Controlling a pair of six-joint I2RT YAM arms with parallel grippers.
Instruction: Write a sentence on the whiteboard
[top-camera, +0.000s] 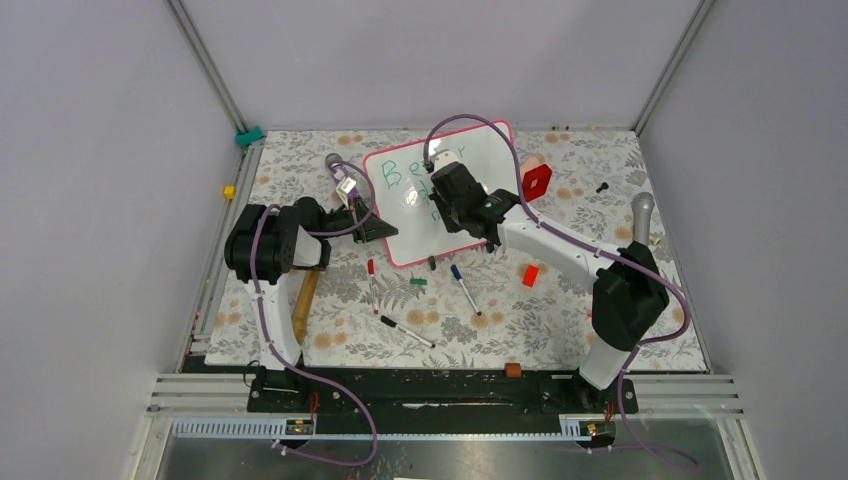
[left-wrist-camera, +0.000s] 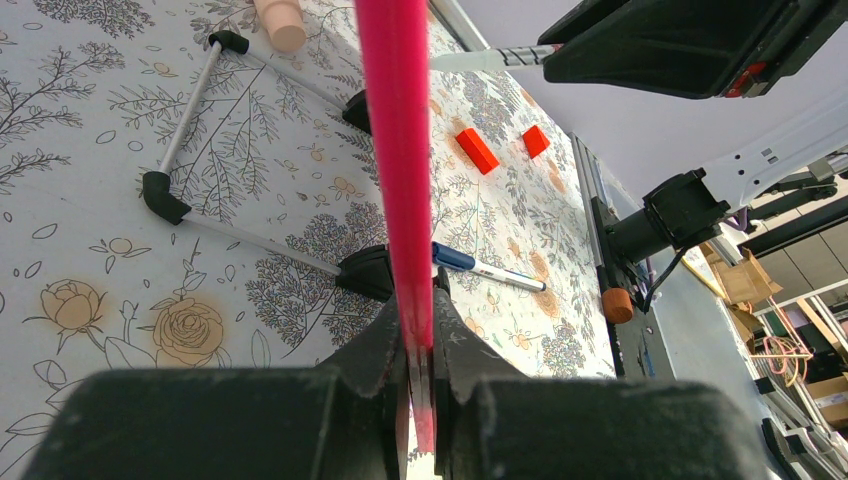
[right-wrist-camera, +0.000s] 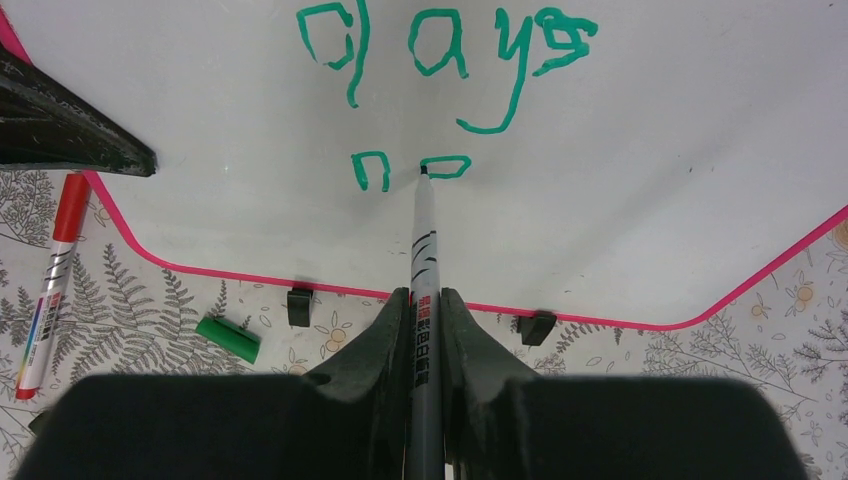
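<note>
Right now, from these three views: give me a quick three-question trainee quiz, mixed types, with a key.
1. True or false: the left gripper is shut on the pink edge of the whiteboard.
2. The tip of the marker held in the right gripper is: A) capped, B) touching the whiteboard, C) lifted clear in the air.
3. Fill in: the word of the sentence just above that tip reads ____.
Key: 1 true; 2 B; 3 days.
</note>
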